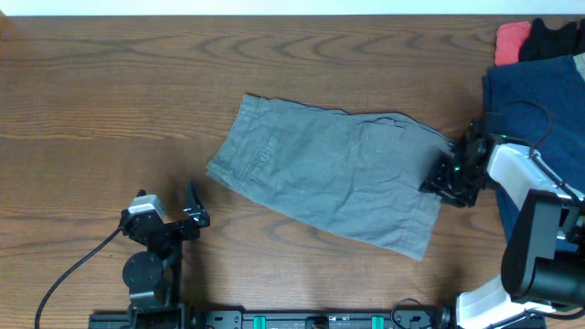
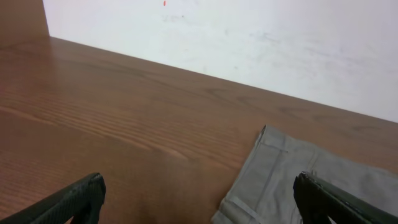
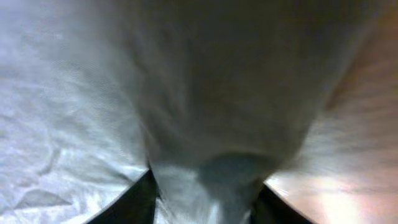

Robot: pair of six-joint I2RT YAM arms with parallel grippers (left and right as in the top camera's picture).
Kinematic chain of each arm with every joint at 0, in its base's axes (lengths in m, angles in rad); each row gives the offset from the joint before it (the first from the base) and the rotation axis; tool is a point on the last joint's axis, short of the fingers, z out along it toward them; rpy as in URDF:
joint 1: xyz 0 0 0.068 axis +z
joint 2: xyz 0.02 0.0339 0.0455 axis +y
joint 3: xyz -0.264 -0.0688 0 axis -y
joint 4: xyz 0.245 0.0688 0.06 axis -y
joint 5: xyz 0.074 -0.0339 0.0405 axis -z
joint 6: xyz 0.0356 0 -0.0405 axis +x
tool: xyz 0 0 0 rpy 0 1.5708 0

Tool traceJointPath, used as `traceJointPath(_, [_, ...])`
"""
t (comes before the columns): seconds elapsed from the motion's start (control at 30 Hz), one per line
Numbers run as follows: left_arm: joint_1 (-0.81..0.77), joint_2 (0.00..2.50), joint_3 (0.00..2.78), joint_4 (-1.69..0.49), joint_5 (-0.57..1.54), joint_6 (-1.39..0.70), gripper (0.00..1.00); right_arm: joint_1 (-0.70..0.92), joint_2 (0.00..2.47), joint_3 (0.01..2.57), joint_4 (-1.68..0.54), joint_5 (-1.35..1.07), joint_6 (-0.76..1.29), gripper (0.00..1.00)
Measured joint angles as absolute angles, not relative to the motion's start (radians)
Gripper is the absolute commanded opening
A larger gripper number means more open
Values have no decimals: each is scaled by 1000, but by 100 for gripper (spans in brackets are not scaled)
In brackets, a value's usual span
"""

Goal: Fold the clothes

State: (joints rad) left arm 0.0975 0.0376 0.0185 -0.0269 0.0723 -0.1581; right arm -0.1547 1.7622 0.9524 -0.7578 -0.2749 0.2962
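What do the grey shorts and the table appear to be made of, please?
The shorts look like matte woven cotton, judging by the stitched seams and soft creases. The table looks like wood or wood-look laminate: brown grain lines with a slight sheen.

Left arm point(image 1: 146, 265): matte black, silver-white camera block point(image 1: 142, 208) at wrist, black cable point(image 1: 73, 271) attached. Left gripper point(image 1: 195, 208): black textured fingers point(image 2: 74, 198). Right arm point(image 1: 514, 166): white shells, black joints, green LED point(image 1: 454, 168).
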Motion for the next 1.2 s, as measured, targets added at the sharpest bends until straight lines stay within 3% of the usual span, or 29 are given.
traceJointPath(0.1, [97,38,19,-27,72,-158,98,-130,1765,945,-727,-290,291,1])
traceJointPath(0.4, [97,38,19,-27,72,-158,98,-120,1789,992,-729,-285,259,1])
traceJointPath(0.7, [97,38,19,-27,72,-158,98,-119,1802,1273,-791,-231,211,1])
traceJointPath(0.73, [97,38,19,-27,72,-158,98,-119,1802,1307,-813,-227,208,8])
traceJointPath(0.8, [97,38,19,-27,72,-158,98,-119,1802,1380,-860,-215,205,76])
traceJointPath(0.83, [97,38,19,-27,72,-158,98,-119,1802,1407,-883,-209,201,98])
traceJointPath(1.2, [97,38,19,-27,72,-158,98,-106,1802,1482,-1061,-213,205,99])
